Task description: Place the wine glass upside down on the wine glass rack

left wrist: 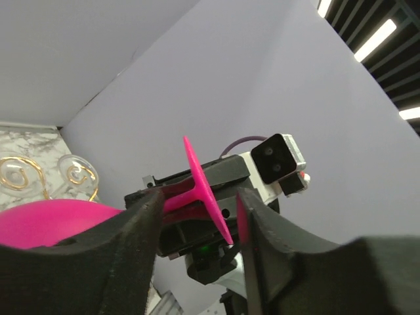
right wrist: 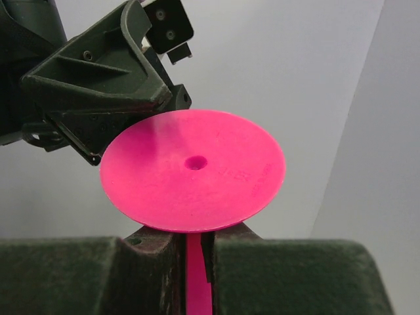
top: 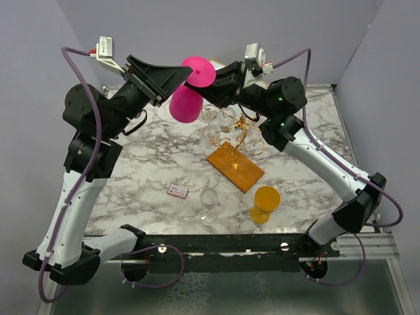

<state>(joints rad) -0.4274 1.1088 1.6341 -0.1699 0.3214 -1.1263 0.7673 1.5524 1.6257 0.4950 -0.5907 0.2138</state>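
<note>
Mid-air handover, we reckon: our right gripper (right wrist: 195,241) pinches the pink wine glass (top: 188,97) by its stem, bowl tilted downward, aloft near the wine glass rack (top: 237,141) — our left gripper (left wrist: 200,203) straddles the foot, jaws apart. Next we need left closed on the foot and right clear, then left hanging the glass on the rack. The clear glass (top: 209,205) on the table looks empty.

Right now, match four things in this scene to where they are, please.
1. pink plastic wine glass
2. amber plastic wine glass
3. gold wire rack on wooden base
4. small white-and-red card

A. lying flat on the marble table
B. held aloft, right gripper shut on its stem
C. upright near front edge
D. standing mid-table

Pairs: 1-B, 2-C, 3-D, 4-A
</note>
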